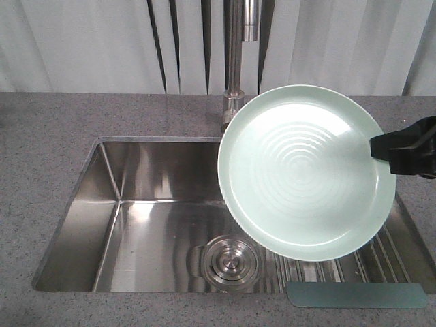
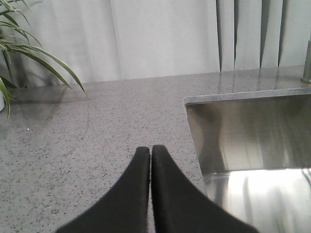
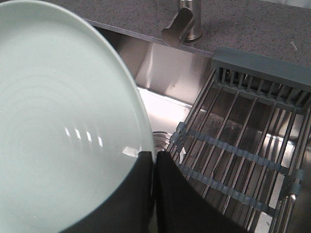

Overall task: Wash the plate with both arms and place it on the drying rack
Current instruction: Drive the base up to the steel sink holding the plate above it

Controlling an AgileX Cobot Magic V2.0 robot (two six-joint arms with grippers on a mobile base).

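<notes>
**Fingers (image 3: 138, 194) of the right gripper (image 3: 154, 155) pinched on the green plate (image 3: 58, 121)**

Squeezes the rim of the plate between two black, blocky fingers. Almost closed, with only the thin edge of the plate in the gap. Grabs the plate at its right side, as seen from the front. Holds it up in the air, tipped on its edge, inside face turned to the front.

Hangs over the right part of the sink (image 1: 136, 170), just in front of the tap (image 1: 235, 54), with the drying rack (image 3: 243, 145) below and to the right. Plate and rack apart in the right wrist view.

Round, pale mint green, smooth and shiny. Low raised rim all around, faint rings inside like ripples, bright spots of light on the glaze.

Drying rack: thin straight steel rods side by side, dull teal-grey bars at the ends, a slotted teal-grey box at the far end. Set across the right part of the sink.

Sink: shiny brushed steel with square corners and a round steel drain (image 1: 231, 262) in the floor near the front. Tall steel tap behind it.

Over at the left gripper (image 2: 150, 148), two black fingers pressed flat together, nothing between them. Hovers above the counter (image 2: 97, 121), just left of the sink.

Counter: flat and grey like stone, with tiny dark and light specks. Behind it, pale curtains (image 1: 82, 41) in long folds. Thin green leaves of a plant (image 2: 19, 48) at the far left, in the left wrist view.
</notes>
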